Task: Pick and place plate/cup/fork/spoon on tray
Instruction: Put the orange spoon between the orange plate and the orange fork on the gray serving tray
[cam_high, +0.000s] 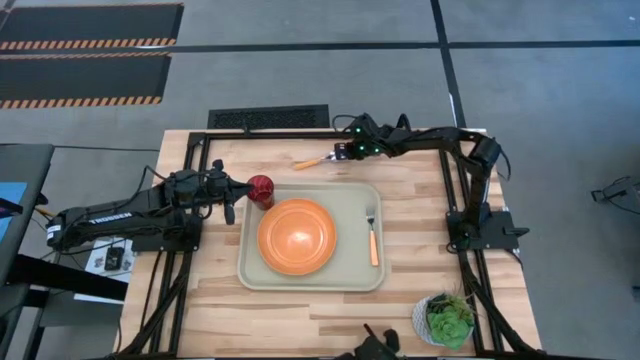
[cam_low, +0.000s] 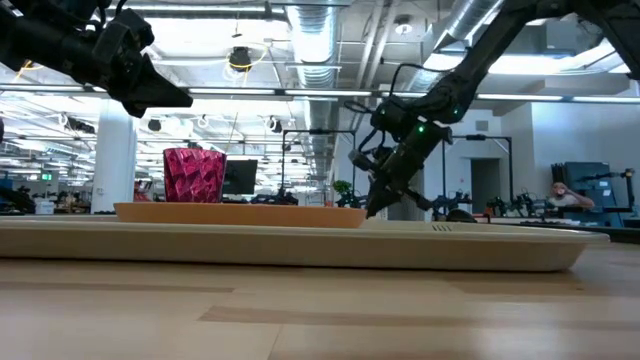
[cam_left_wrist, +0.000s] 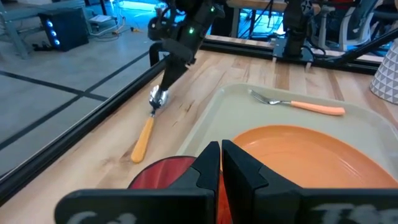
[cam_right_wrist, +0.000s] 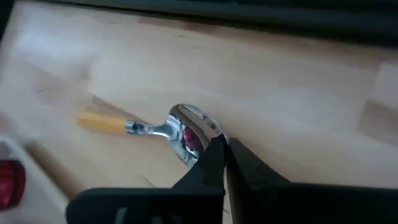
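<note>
Right gripper (cam_right_wrist: 225, 152) is closing its fingers at the spoon (cam_high: 316, 160) bowl on the table beyond the tray (cam_high: 352, 276), to lift it. Left gripper (cam_left_wrist: 221, 163), fingers closed and empty, is hovering by the cup (cam_high: 261, 189), on the tray.

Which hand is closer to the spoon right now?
Right. The right hand is at the spoon bowl, off the tray; the left hand is by the cup.

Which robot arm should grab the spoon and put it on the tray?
The right one, most likely. Its claw is already down at the spoon, fingers closed at the silver bowl, on the table beyond the tray. The left claw is over by the cup, farther off.
</note>
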